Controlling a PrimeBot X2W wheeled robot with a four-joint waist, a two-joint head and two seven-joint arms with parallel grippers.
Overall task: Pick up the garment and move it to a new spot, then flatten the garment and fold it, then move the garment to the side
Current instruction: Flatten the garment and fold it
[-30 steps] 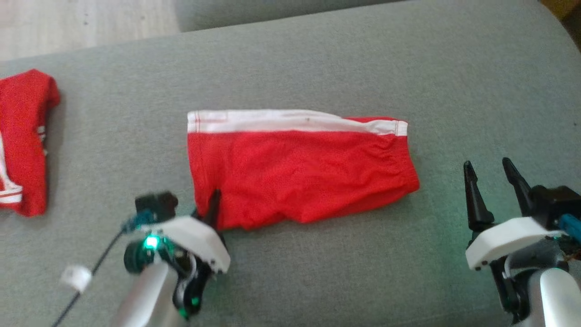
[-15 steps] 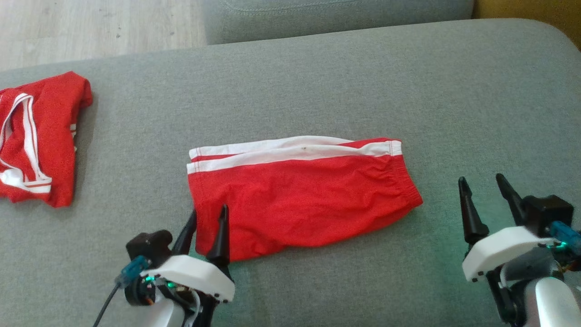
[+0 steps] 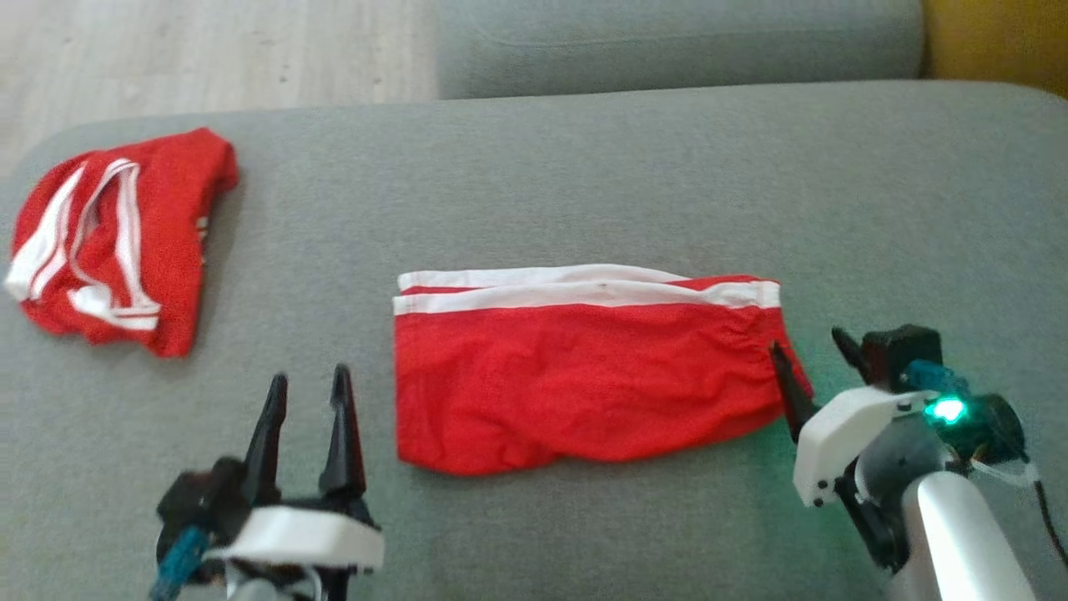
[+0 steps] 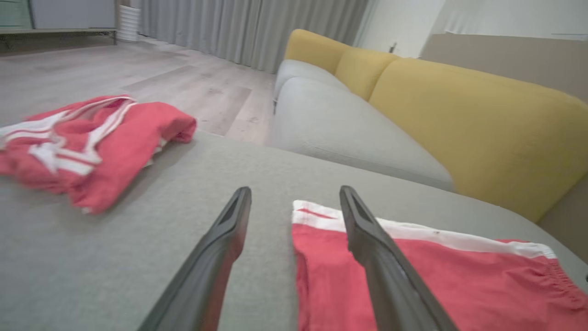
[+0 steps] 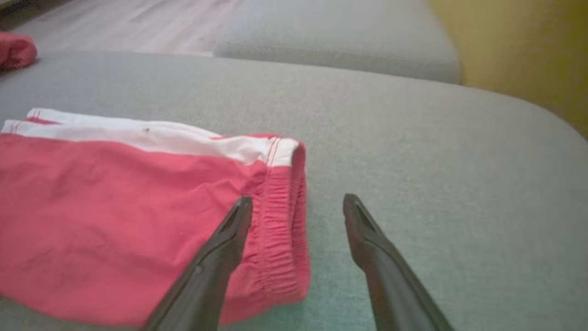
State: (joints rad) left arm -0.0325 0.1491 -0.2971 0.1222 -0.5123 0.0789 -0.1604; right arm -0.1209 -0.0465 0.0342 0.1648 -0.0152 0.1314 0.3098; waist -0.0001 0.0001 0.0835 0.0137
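The left end effector has pulled away from the near left corner of the red shorts and now sits just beside them to the left, over bare cushion. Its two dark fingers are spread apart and grip nothing. The right end effector has come in from well off to the right and now meets the shorts' right end. It too is released, with its fingers spread. One finger lies over the gathered elastic waistband and the other over the cushion beyond it – whether the finger presses on the cloth cannot be told.

The shorts lie flat and folded in the middle of a wide gray cushion, white stripes along the far edge and the waistband at the right. A second red garment with white stripes lies crumpled near the cushion's far left corner, well apart from the shorts. Pale wood floor shows beyond the cushion.
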